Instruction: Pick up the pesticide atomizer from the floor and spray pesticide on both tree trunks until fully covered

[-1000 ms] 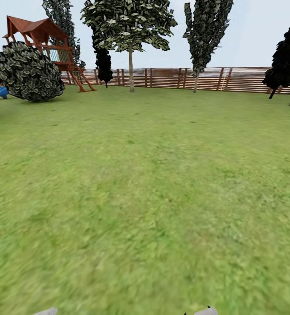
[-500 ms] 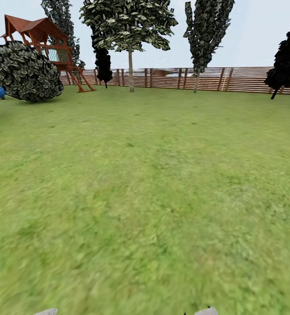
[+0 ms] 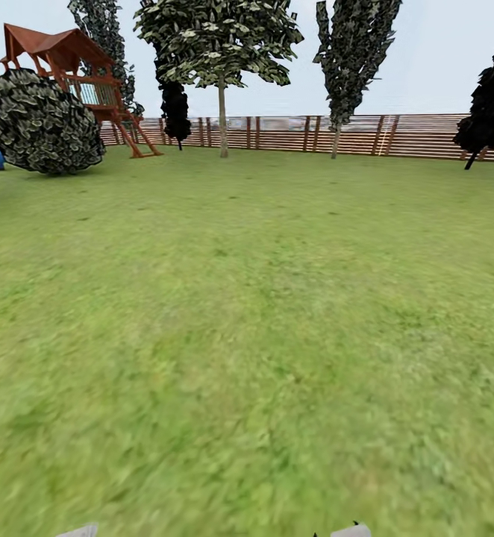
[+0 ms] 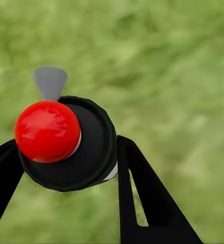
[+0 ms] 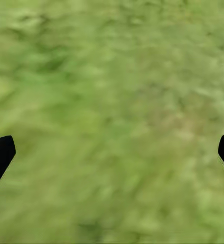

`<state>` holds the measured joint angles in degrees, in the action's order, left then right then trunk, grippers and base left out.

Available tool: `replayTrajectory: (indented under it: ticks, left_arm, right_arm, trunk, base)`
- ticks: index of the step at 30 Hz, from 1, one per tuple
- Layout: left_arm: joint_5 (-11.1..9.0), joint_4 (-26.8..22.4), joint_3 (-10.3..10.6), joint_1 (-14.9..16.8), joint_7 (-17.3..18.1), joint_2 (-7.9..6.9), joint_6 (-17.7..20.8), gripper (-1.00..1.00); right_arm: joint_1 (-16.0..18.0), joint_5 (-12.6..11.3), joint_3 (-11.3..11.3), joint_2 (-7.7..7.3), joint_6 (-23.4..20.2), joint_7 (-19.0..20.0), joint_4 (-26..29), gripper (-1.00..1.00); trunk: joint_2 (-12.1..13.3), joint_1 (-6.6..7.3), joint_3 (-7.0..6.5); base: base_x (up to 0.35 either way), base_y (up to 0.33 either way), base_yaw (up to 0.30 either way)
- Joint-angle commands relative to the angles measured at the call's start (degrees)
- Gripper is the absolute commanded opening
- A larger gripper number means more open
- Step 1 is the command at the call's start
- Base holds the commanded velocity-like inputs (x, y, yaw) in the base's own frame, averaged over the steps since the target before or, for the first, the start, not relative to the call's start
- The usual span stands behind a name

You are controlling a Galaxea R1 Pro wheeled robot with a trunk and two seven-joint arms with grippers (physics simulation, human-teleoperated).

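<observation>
Two black fingers of the left gripper (image 4: pixel 66 162) press on the sides of the pesticide atomizer (image 4: pixel 68 145), so the jaws are closed around it. The bottle is round and dark, with a shiny red top (image 4: pixel 47 130) and a small grey nozzle (image 4: pixel 50 82) sticking out past it. Blurry green grass lies under it.

The right gripper (image 5: pixel 112 152) has its jaws wide apart, with only the two black tips at the far sides of the right wrist view. Nothing is between them but grass.

In the head view, the lawn (image 3: pixel 247 335) spreads out wide and green. At the far end stands a brown slat fence (image 3: pixel 292 134). A tree (image 3: pixel 221 45) with light-green leaves and a thin pale trunk (image 3: pixel 222 119) stands just in front of the fence. To its right is a tall narrow dark tree (image 3: pixel 351 52). At the far left are a round bush (image 3: pixel 42 123) and a red-brown wooden playhouse (image 3: pixel 75 67) behind it.
</observation>
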<state>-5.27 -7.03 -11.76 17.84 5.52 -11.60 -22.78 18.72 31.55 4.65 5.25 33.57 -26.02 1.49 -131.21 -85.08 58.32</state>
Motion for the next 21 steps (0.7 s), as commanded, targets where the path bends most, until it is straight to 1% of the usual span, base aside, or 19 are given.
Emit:
replayTrajectory:
  ticks: [1,21]
  left_arm:
    - [0.0,-0.01,-0.02,0.0,0.02,0.0,0.0,-1.0]
    - [0.08,-0.01,-0.02,-0.02,0.02,0.01,0.01,-1.0]
  right_arm:
    - [0.0,0.0,0.0,-0.02,0.0,0.0,0.0,1.0]
    - [0.0,0.0,0.0,0.01,0.0,0.0,0.0,1.0]
  trunk:
    - [0.0,0.0,0.0]
    - [0.0,0.0,0.0]
  base:
    - [0.339,0.0,0.0]
    - [0.339,0.0,0.0]
